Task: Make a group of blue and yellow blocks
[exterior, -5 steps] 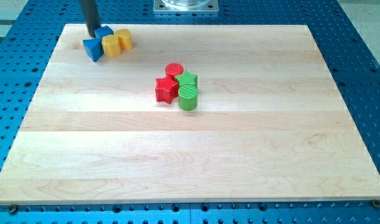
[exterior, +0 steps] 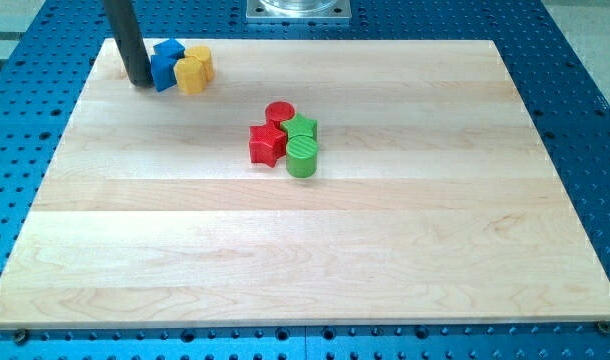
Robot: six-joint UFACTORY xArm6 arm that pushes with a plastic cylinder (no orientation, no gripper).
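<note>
A pale wooden board point(exterior: 315, 250) lies on a blue perforated table point(exterior: 585, 100), with a metal mounting plate point(exterior: 299, 9) at twelve o'clock beyond the board's edge. The arm ends in a plain dark rod with no pincer, so nothing is grasped; my tip point(exterior: 140, 83) rests at the board's eleven o'clock corner, touching the nine o'clock side of the blue blocks point(exterior: 165, 65). Two yellow blocks point(exterior: 194, 69) press against the blue ones at their three o'clock. Well apart, near the centre, a red cylinder point(exterior: 280, 113), red star point(exterior: 268, 144), green star point(exterior: 301, 127) and green cylinder point(exterior: 302, 157) huddle together.
</note>
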